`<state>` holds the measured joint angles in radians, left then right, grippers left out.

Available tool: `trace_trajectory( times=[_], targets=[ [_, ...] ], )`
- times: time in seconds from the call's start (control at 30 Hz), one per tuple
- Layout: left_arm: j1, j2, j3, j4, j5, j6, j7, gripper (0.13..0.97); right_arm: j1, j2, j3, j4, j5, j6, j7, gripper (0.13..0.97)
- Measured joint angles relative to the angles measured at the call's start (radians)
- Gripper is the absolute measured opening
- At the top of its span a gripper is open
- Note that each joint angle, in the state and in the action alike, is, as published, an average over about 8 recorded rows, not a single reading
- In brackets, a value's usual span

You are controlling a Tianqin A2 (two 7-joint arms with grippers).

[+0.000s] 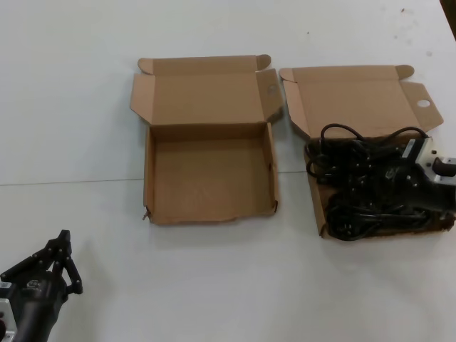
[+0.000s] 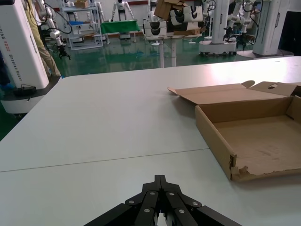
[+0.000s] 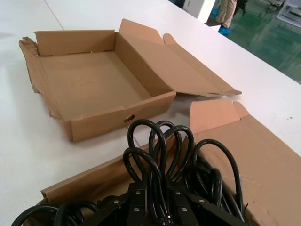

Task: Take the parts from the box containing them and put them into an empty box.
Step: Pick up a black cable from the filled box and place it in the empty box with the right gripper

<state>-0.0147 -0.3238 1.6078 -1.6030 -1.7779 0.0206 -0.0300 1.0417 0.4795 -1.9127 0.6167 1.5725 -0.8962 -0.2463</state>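
The box containing the parts lies open at the right, with a round hole in its lid flap. Bundles of black cable fill it. My right gripper reaches in from the right and is shut on one coiled cable bundle, whose loops stick out past the fingers over that box. The empty box sits open at the middle with a torn front wall, and it shows in both the right wrist view and the left wrist view. My left gripper is parked at the near left, shut on nothing.
Both boxes rest on a white table, and a seam runs across it. Their lids lie flat toward the far side. Bare tabletop lies between my left gripper and the empty box. Beyond the far table edge stand other robots and shelves.
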Motion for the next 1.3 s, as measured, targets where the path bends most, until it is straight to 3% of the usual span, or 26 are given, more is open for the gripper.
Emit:
trace_trajectory(
  times=[0.4,0.93,1.3],
  targets=[
    [0.0,0.0,0.0,0.0,0.0,0.0,0.0,0.156,-0.025,0.036,0.017,0.101,0.01,-0.02,0.0,0.206],
    [0.0,0.0,0.0,0.0,0.0,0.0,0.0,0.156,-0.096,0.158,0.013,0.511,-0.011,-0.018,0.0,0.2],
    [0.0,0.0,0.0,0.0,0.0,0.0,0.0,0.156,-0.07,0.102,-0.015,0.583,-0.015,0.006,0.01,0.199]
  ],
)
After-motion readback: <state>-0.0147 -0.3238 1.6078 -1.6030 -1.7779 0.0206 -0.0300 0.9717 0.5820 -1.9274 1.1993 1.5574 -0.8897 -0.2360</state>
